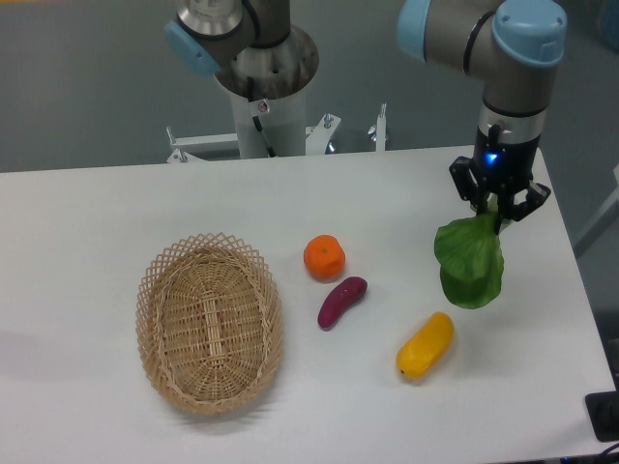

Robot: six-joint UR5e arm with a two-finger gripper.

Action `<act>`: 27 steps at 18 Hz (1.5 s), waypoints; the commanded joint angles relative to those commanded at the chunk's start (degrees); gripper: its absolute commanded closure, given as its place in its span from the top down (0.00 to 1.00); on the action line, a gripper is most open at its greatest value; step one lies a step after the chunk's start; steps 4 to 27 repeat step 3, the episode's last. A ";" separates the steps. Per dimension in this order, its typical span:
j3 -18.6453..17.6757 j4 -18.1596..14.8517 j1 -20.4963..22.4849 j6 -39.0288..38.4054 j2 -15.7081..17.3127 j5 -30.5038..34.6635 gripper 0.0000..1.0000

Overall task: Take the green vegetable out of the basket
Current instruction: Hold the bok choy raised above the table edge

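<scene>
Hanging off the tool (497, 205), pinched at its top, the green vegetable (470, 264) is above the surface (97, 213) near its right edge; basket (210, 322) sits left. No readable labels anywhere.

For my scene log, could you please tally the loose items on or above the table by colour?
Green: 1, the green vegetable hanging from the claw
Orange: 1, the round orange piece
Purple: 1, the eggplant-shaped piece
Yellow: 1, the oblong piece
Tan: 1, the empty basket
Total: 5
</scene>
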 joint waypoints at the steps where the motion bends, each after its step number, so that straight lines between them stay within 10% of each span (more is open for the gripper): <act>1: 0.00 0.00 -0.09 0.00 0.00 0.00 0.30; 27: 0.00 0.00 -0.17 -0.09 -0.26 0.00 0.30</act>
